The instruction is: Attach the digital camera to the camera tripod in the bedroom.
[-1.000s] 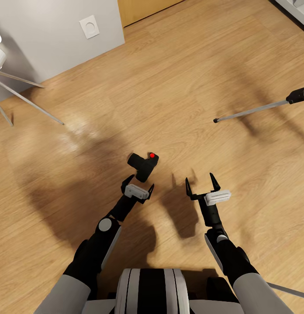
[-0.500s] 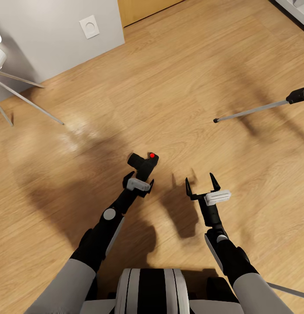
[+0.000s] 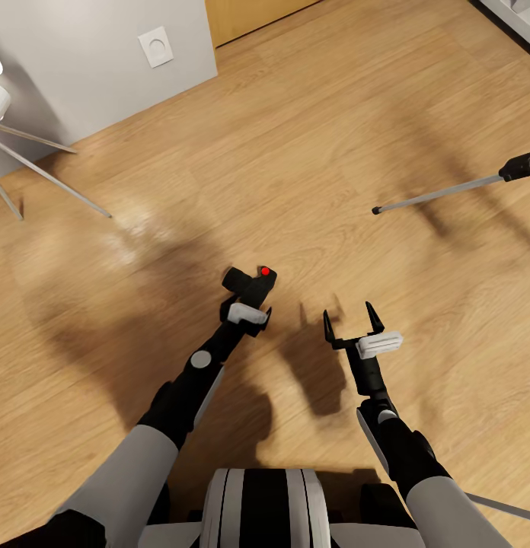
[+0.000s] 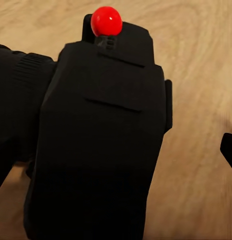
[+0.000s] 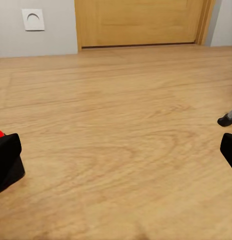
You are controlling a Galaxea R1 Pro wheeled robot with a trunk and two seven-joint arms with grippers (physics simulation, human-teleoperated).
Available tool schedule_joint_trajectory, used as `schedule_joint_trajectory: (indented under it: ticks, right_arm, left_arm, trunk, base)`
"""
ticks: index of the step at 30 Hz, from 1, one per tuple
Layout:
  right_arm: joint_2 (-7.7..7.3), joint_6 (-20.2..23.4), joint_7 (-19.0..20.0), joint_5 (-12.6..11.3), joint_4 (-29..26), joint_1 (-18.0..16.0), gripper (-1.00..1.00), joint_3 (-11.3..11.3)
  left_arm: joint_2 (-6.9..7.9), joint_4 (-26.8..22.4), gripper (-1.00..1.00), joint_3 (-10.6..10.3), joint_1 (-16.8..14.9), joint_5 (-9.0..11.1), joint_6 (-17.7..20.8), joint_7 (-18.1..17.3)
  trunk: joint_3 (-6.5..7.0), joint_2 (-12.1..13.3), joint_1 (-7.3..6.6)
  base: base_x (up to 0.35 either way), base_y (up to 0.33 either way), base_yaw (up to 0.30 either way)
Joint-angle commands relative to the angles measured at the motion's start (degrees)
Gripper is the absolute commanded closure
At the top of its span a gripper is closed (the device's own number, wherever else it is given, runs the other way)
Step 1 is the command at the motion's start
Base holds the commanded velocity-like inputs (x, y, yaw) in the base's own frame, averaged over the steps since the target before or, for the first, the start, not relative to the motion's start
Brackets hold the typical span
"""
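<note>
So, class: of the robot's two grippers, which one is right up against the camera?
The left gripper: it sits against the black camera on the floor. The right gripper hangs apart, jaws spread wide.

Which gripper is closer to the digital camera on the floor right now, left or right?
Left. The left gripper is right at the digital camera, its near side hidden behind the gripper in the head view. The right gripper hangs open well off to the camera's right, apart from it.

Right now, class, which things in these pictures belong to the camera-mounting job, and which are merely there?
Belong to the job:
digital camera
camera tripod
left gripper, at the camera

Merely there:
wall socket
oak door
white metal legs
</note>
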Motion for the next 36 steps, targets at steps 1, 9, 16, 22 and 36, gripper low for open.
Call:
schedule_joint_trajectory:
  ticks: [1, 9, 16, 22, 36]
  right_arm:
    - [-0.03, -0.13, -0.05, 0.11, 0.02, -0.02, -1.0, 0.06]
    - [-0.03, -0.13, -0.05, 0.11, 0.02, -0.02, -1.0, 0.06]
    - [-0.03, -0.13, -0.05, 0.11, 0.02, -0.02, -1.0, 0.06]
    - [-0.03, -0.13, -0.05, 0.11, 0.02, -0.02, -1.0, 0.06]
    - [-0.03, -0.12, -0.05, 0.11, 0.02, -0.02, -1.0, 0.06]
  left_arm:
    - [-0.08, 0.37, -1.0, 0.1, -0.18, -0.59, -0.24, 0.07]
    - [-0.4, 3.4, -1.0, 0.04, -1.77, -0.6, -0.11, 0.77]
    - [-0.9, 6.71, -1.0, 0.01, -2.79, -0.6, -0.1, 1.24]
    - [-0.95, 8.73, -1.0, -0.02, -3.6, -0.6, -0.08, 2.08]
    - [-0.95, 12.94, -1.0, -0.06, -5.17, -0.6, -0.16, 2.9]
  trunk:
    - [-0.02, -0.01, -0.01]
    - [-0.02, -0.01, -0.01]
    - [-0.02, -0.01, -0.01]
    - [-0.02, -0.01, -0.01]
    - [-0.02, -0.01, -0.01]
  base:
    - [0.0, 0.0, 0.0]
    - [0.0, 0.0, 0.0]
    - [0.0, 0.0, 0.0]
    - [0.0, 0.0, 0.0]
    - [0.0, 0.0, 0.0]
